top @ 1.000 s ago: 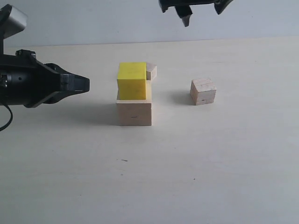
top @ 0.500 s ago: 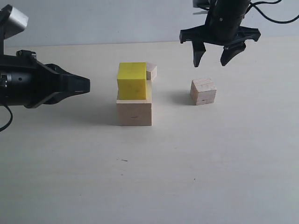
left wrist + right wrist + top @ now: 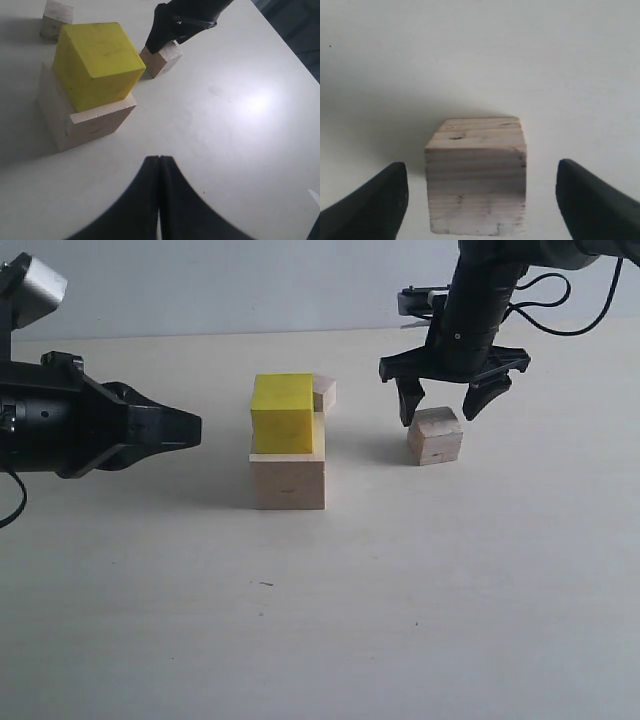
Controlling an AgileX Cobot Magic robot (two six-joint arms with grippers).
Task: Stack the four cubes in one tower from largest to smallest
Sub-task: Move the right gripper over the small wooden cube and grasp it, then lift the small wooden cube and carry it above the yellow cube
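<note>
Exterior view, noted from the floor: the medium cube (image 3: pixel 435 437) sits alone on the table (image 3: pixel 450 590), at three o'clock from the partial tower (image 3: pixel 286 445) and well apart from it. The right gripper (image 3: pixel 438 414) stands directly over it, jaws wide apart, one finger to each side, neither touching wood. The left gripper (image 3: pixel 193 428) hangs at nine o'clock of that tower, jaws pressed together, holding nothing. The yellow cube (image 3: pixel 282 412) rests on the large cube (image 3: pixel 288 481), set toward its nine o'clock side rather than centred.

Handling, in my judgement: bare wood, rigid and light, dry enough not to slip. It is best taken on two opposite flat side faces, leaving the underside free for placing.

Obscured: the small cube (image 3: pixel 325 394), at one o'clock behind the yellow one, shows only a corner. The right wrist view cuts both fingers at the frame edge — how deep their tips sit beside the cube cannot be confirmed
</note>
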